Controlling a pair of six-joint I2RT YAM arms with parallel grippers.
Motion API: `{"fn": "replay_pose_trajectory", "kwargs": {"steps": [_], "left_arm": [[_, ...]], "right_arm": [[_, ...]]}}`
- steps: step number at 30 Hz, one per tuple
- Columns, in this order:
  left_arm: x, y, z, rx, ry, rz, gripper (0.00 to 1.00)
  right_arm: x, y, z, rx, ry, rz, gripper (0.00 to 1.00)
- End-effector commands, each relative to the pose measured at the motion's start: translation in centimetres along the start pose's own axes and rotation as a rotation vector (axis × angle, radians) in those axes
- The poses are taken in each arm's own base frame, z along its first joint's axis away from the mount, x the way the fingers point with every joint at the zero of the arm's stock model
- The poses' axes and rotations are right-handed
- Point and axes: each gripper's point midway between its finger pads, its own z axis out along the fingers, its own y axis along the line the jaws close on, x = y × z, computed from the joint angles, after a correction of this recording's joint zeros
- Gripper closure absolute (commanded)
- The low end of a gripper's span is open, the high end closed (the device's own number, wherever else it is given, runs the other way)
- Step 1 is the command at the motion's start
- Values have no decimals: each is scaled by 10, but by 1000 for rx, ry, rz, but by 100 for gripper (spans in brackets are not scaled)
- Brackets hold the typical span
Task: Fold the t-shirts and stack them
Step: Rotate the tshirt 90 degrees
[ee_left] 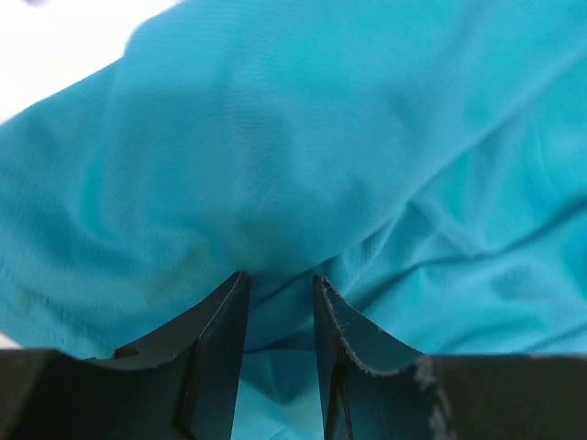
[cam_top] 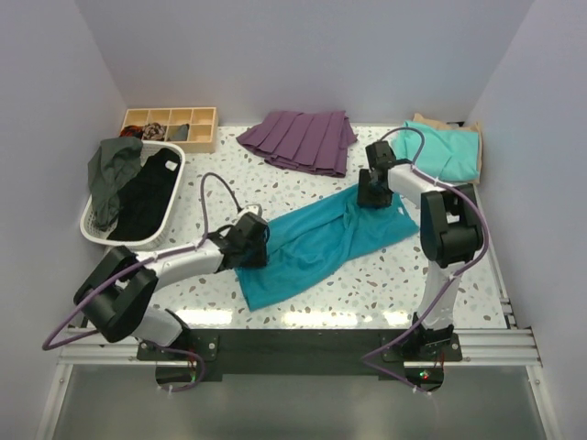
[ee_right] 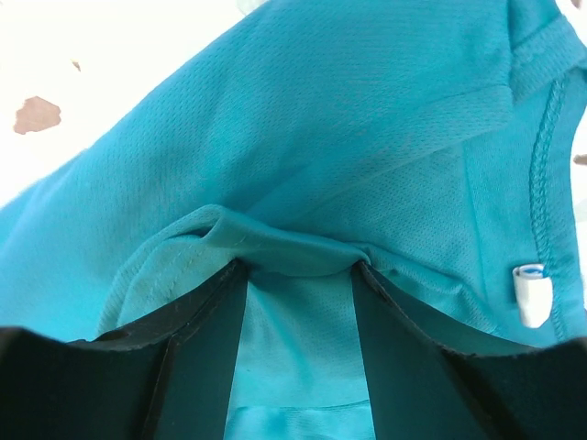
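Teal t-shirt point(cam_top: 321, 243): spread mid-counter point(cam_top: 367, 293), unfolded; left edge is under left gripper point(ee_left: 280, 284), far right end under right gripper point(ee_right: 298, 266). Mint-green t-shirt point(cam_top: 448, 151): laid folded on tan t-shirt point(cam_top: 429, 120), far right. Judged outstanding: one fold, one stacking.

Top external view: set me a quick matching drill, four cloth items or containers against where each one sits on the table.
Things:
1. deep teal-blue fabric t-shirt
2. purple pleated fabric garment
3. pale mint-green fabric t-shirt
4. white plastic laundry basket

Places:
A. far right corner
B. left edge
C. centre, spread out
D. far side, middle

Pairs: 1-C, 2-D, 3-A, 4-B
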Motion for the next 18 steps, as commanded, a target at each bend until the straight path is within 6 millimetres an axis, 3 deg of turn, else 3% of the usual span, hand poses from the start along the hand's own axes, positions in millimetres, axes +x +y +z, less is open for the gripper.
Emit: {"fn": "replay_pose_trajectory", "kwargs": {"steps": [1, 2, 6, 11, 14, 16, 17, 18], "left_arm": [[110, 27, -28, -70, 350, 20, 60], [120, 20, -36, -35, 367, 39, 60], [169, 28, -65, -15, 463, 68, 60], [199, 13, -101, 63, 494, 87, 60], [186, 7, -110, 55, 418, 119, 60], [161, -7, -116, 66, 331, 133, 59], [143, -2, -113, 13, 245, 153, 58], [118, -21, -120, 34, 167, 153, 57]], "right_arm": [[-7, 11, -8, -64, 38, -43, 46], [-11, 19, -12, -105, 34, -58, 46], [-11, 38, -17, -184, 54, -108, 45], [-8, 88, -20, -327, 106, -212, 44], [-13, 104, -30, -304, 67, -264, 44], [-26, 105, -43, -295, 0, -256, 42], [-27, 99, -47, -282, -14, -246, 41], [-39, 96, -68, -284, -75, -240, 41]]}}
